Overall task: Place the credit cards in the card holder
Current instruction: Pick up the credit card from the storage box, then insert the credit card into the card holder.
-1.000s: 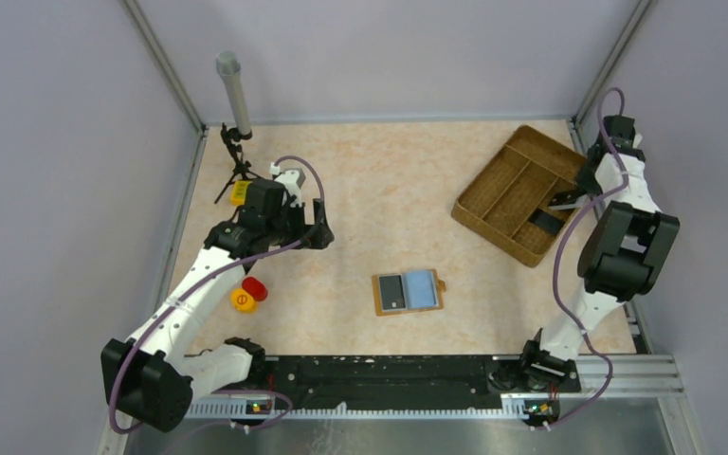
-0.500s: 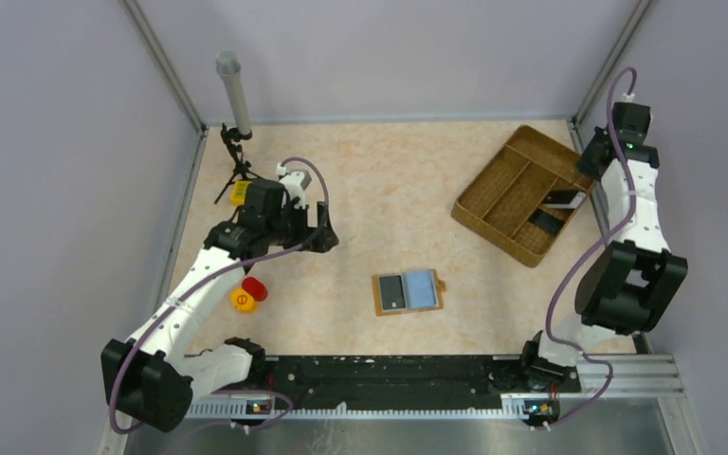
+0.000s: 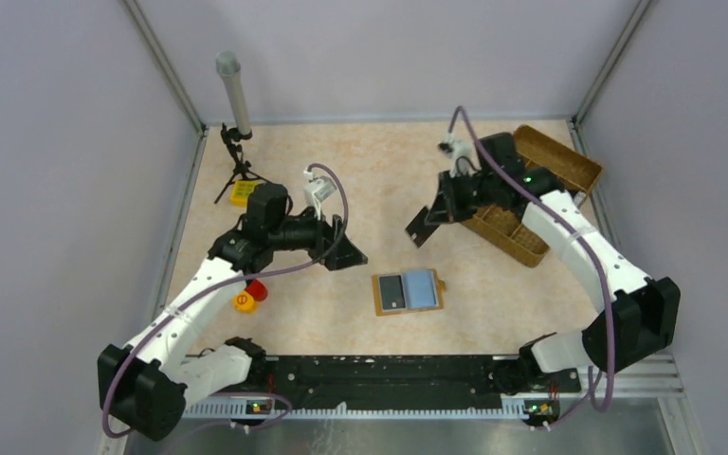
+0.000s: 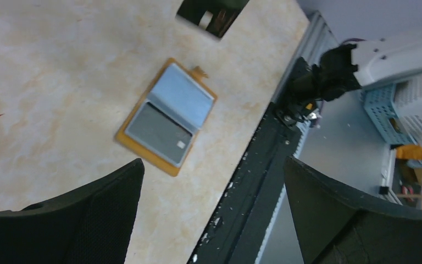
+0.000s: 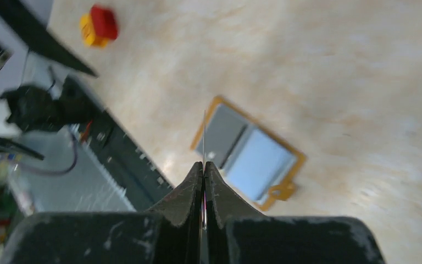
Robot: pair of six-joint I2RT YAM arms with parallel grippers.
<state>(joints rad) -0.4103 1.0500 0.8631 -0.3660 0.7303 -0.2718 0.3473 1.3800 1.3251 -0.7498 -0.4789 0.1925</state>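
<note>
Left gripper (image 3: 343,248) hanging released, open card holder (image 3: 408,291) lying on the table, right gripper (image 3: 433,216) clenching a dark card (image 3: 423,227).

Overhead, the red-and-yellow toy block (image 3: 249,294) is sitting beside the left arm. The left jaws are spreading wide just left of the holder, which is lying nearer the arm bases. The right arm is covering part of the woven tray (image 3: 569,163) behind it, and the held card is hanging tilted above the table. The left wrist view is giving the clearest look at the holder, with a dark grey card (image 4: 156,132) in one half and a light blue card (image 4: 182,97) in the other, while the held card is being cut off at its top edge. The right wrist view is blurring, showing the held card only edge-on, as a thin line between the closed fingers (image 5: 187,192) above the holder.
</note>
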